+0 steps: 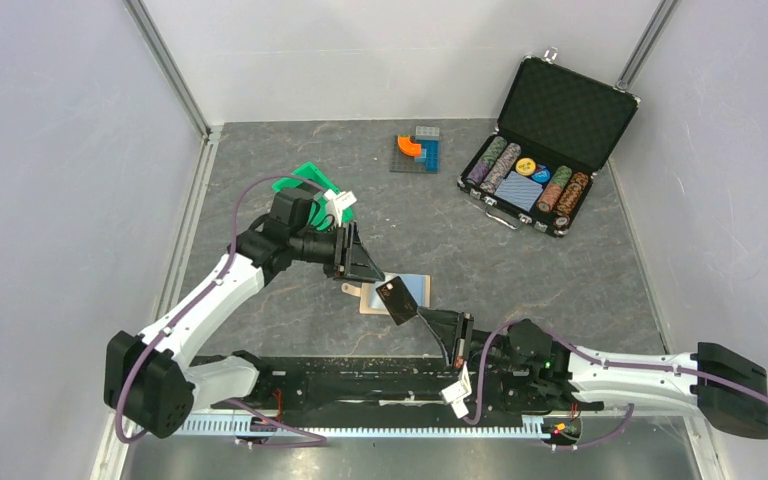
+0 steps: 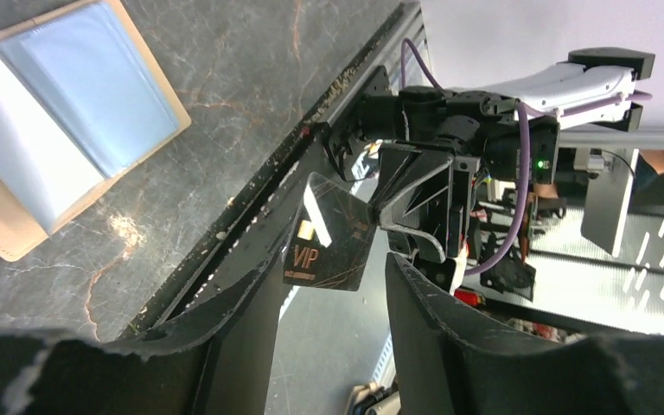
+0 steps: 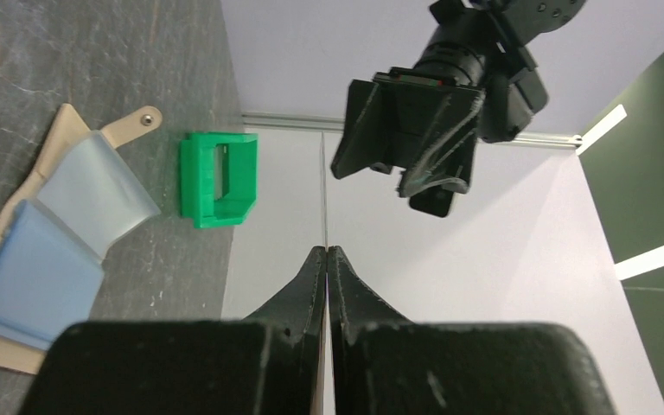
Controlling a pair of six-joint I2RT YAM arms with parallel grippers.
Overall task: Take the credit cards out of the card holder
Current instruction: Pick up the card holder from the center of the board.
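Grey marbled table (image 1: 520, 270); card holder (image 1: 415, 287) lies spread open at its centre; left gripper (image 1: 372, 272) hovers beside it, fingers apart, empty; right gripper (image 1: 412, 313) pinches a black VIP credit card (image 1: 394, 297) above the holder.

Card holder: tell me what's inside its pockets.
The card holder lies open; its light blue pockets show no card edge. Whether a card sits deeper inside cannot be told. One black card is out, pinched by the right gripper, jaws shut.
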